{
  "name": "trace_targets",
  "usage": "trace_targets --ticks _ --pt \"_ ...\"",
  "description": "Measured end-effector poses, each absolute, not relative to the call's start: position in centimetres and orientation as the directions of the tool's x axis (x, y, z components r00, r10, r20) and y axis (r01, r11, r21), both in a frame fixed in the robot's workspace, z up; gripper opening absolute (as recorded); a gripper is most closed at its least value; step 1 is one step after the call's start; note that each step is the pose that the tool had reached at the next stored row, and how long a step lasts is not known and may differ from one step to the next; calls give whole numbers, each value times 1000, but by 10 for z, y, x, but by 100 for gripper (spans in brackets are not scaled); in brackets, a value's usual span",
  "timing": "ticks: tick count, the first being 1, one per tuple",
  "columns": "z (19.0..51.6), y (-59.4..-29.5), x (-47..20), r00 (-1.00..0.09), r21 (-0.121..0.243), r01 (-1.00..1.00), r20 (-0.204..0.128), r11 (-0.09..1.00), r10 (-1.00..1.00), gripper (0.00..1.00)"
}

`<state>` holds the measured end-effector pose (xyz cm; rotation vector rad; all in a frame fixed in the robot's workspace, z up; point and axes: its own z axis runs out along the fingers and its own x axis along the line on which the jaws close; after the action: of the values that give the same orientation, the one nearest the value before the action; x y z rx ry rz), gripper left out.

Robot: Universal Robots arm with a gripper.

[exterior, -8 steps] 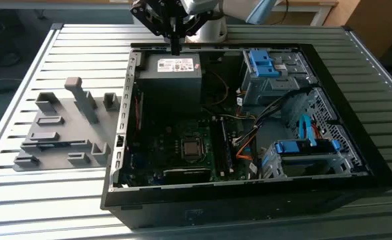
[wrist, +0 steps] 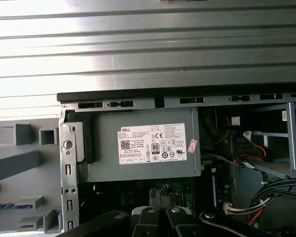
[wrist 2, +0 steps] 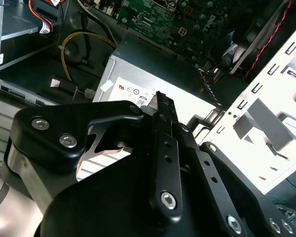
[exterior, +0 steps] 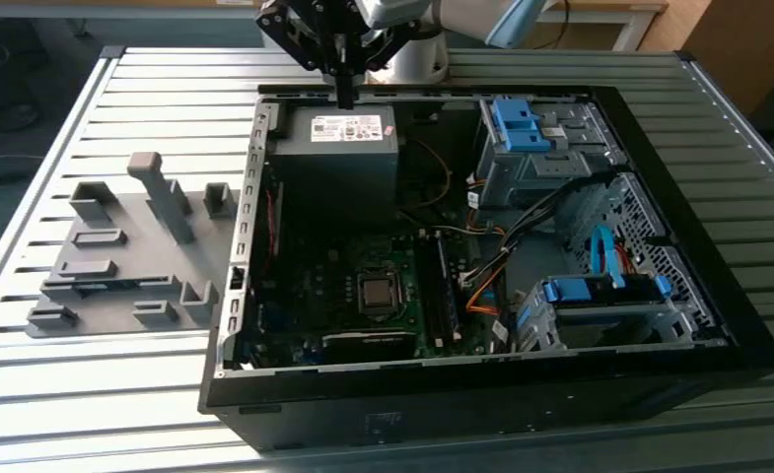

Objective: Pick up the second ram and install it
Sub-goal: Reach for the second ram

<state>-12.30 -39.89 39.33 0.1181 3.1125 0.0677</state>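
Black gripper (exterior: 346,97), fingers pressed together, hangs just above the grey power supply (exterior: 340,148) in a corner of the open computer case (exterior: 492,389).

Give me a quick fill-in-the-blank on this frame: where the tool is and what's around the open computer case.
1. The tool hangs above the grey, labelled ____ inside the computer case.
2. The grey plastic fixture lies on the slatted table at the exterior view's ____ of the case.
3. The drive brackets in the case are coloured ____.
Missing words: power supply; left; blue.
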Motion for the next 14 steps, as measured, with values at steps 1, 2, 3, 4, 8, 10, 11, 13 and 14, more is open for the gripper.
trace_targets --ticks 1,2,3,4,8,10,11,13,14 --pt "393 -399 -123 -997 44 75 -24 996 76 11" --pt "393 -399 -124 -997 44 75 -24 996 76 11" --pt "393 -399 -124 -997 44 75 -25 996 76 11" --pt "393 -399 -125 -997 44 75 -24 996 76 11" --pt "393 -399 -126 -997 44 75 -24 996 76 11" --pt "393 -399 -127 -997 44 75 -24 996 76 11" --pt "393 -399 -127 -997 44 75 -24 996 76 11" --pt "393 -399 -128 -997 44 75 -24 996 76 11" --pt "393 -399 -128 -997 44 75 -24 996 76 11"
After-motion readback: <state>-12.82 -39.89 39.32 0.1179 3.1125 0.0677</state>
